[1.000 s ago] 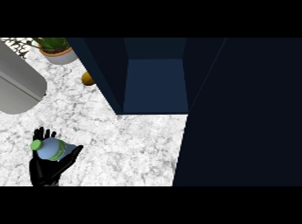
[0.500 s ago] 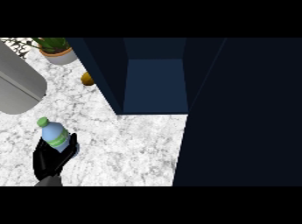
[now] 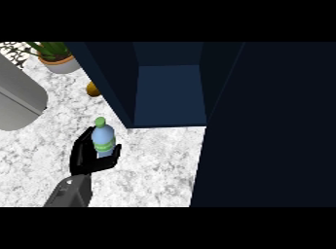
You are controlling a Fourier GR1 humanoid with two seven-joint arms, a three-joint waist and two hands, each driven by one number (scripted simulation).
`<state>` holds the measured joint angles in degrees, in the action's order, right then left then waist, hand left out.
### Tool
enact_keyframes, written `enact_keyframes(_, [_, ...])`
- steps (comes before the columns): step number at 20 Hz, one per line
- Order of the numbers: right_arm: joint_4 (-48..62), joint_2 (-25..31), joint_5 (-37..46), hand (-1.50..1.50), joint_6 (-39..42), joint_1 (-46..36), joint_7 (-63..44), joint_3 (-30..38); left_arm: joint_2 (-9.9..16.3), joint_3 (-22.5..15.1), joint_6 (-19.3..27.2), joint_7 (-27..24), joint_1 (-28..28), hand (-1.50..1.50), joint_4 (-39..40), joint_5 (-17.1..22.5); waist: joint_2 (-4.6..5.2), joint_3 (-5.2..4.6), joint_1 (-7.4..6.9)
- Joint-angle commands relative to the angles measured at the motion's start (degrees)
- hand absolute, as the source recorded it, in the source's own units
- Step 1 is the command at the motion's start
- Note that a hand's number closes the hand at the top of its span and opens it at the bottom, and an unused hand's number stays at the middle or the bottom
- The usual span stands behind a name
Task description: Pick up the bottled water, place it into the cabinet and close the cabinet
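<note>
My left hand (image 3: pixel 87 158) is shut on the bottled water (image 3: pixel 103 141), a pale blue bottle with a green cap and green label, held upright with the cap pointing away from me. Hand and bottle hover over the marble counter (image 3: pixel 27 160), just left of and slightly nearer than the cabinet's front left corner. The dark blue cabinet (image 3: pixel 169 95) stands open, its hollow inside showing. Its door (image 3: pixel 278 126) fills the right side of the view as a large dark panel. My right hand does not show.
A big grey rounded appliance (image 3: pixel 9 99) lies at the left edge. A potted plant (image 3: pixel 55 57) stands at the back left. A small orange object (image 3: pixel 93 89) sits against the cabinet's left wall, beyond the bottle.
My left hand has carried the bottle away from me and to the right, from the near left counter towards the cabinet's opening. The bottle now stands more upright in the hand.
</note>
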<state>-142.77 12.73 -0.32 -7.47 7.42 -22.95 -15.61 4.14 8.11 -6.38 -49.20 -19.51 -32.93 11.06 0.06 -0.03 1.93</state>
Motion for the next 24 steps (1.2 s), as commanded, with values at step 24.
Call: enact_keyframes(24, [3.27, 0.12, -19.92, -1.50, 13.55, 5.89, 7.77, 26.42, -4.04, -23.42, 12.37, 16.87, -15.62, 1.50, -12.55, 20.37, -0.38, 0.13, 1.20])
